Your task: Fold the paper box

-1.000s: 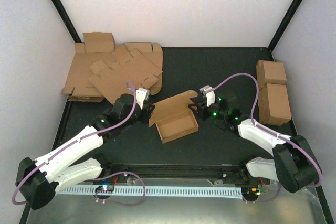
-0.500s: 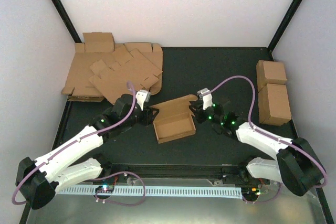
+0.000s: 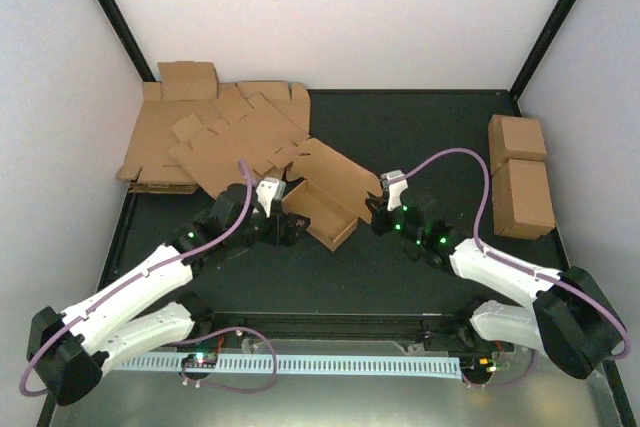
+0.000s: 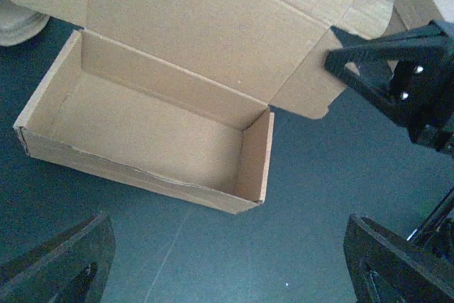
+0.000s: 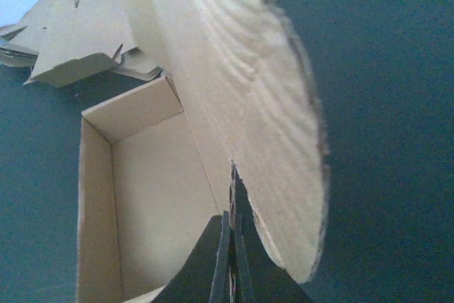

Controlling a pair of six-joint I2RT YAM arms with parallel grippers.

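From my console the black table (image 3: 420,127) fills most of the top view. The largest thing on it is the heap of flat cardboard sheets (image 3: 215,137), spread across the ten o'clock corner. Two closed cardboard cuboids (image 3: 523,197) stand one behind the other at three o'clock, against the right wall and well apart from everything else.

The paper box (image 3: 325,209) sits at about the middle of the table. It is a shallow open tray whose long side runs from ten toward four o'clock. Its lid is thrown back toward one o'clock and reaches the edge of the heap. I cannot tell whether the two touch. My left wrist camera looks at a slant down into the tray (image 4: 149,133). All four walls are up, the inside is bare, and the lid rises from the far long wall.

The right gripper (image 3: 378,212) is at the box's three o'clock end. In its own camera the two fingers are pressed together (image 5: 230,246) on the rounded side flap of the lid (image 5: 248,104), pinching the card.

The left gripper (image 3: 285,227) hovers at the tray's eight o'clock side. Its fingers (image 4: 57,267) are spread wide, holding nothing, with the tray's near wall just ahead.
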